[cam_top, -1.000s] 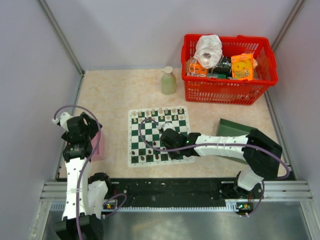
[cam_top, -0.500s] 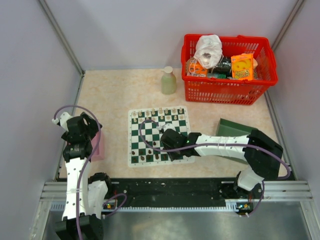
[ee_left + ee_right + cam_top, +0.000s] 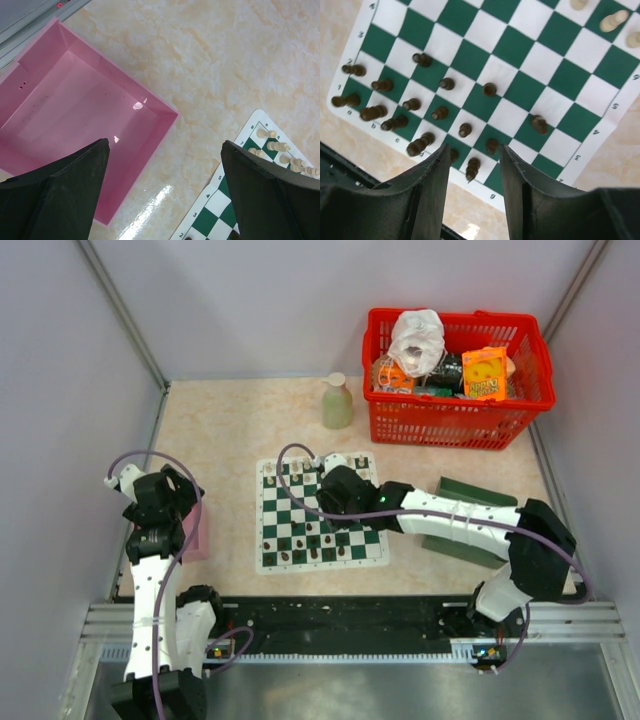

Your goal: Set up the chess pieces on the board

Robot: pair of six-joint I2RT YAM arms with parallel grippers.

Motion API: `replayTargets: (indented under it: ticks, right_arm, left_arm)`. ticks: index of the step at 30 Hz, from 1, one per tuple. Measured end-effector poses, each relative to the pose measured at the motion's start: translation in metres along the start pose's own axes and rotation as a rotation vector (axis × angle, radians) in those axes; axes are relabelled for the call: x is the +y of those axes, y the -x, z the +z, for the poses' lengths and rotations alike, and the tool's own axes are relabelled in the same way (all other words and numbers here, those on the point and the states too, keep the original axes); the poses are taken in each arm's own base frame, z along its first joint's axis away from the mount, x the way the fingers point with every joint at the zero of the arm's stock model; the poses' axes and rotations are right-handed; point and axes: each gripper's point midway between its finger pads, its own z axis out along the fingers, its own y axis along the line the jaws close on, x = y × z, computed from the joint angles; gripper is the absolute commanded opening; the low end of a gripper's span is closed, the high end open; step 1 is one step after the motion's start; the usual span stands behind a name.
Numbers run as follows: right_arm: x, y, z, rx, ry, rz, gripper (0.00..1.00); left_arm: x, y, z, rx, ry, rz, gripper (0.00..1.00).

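Chessboard [image 3: 290, 516], a thin flat mat of green and white checks, lies mid-table. Small dark brown pieces [image 3: 411, 104] crowd its near rows; pale cream pieces [image 3: 612, 21] line the far edge. Right gripper [image 3: 474, 150] hovers above the mat, fingers parted around nothing. Left gripper [image 3: 165, 145] gapes wide over a shallow pink plastic tray [image 3: 75, 110].

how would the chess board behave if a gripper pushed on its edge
The board looks like a thin mat lying flat, so it would probably flex or wrinkle rather than slide stiffly. The small dark pieces on it look slim and narrow-based; a shove would likely tip some.
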Motion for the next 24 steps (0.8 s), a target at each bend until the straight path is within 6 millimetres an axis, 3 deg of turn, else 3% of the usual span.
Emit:
replayTargets:
  ticks: [3, 8, 18, 24]
  right_arm:
    - [-0.016, 0.009, 0.007, -0.006, -0.036, 0.03, 0.44]
    - [-0.037, 0.006, 0.021, 0.022, -0.084, 0.054, 0.46]
    - [-0.052, -0.016, 0.045, 0.103, -0.131, 0.051, 0.46]
    - [-0.065, -0.014, 0.048, 0.104, -0.152, 0.076, 0.44]
  left_arm:
    - [0.0, 0.0, 0.0, 0.0, 0.0, 0.0, 0.99]
    - [0.0, 0.0, 0.0, 0.0, -0.001, 0.0, 0.99]
    - [0.0, 0.0, 0.0, 0.0, 0.0, 0.0, 0.99]
    - [0.0, 0.0, 0.0, 0.0, 0.0, 0.0, 0.99]
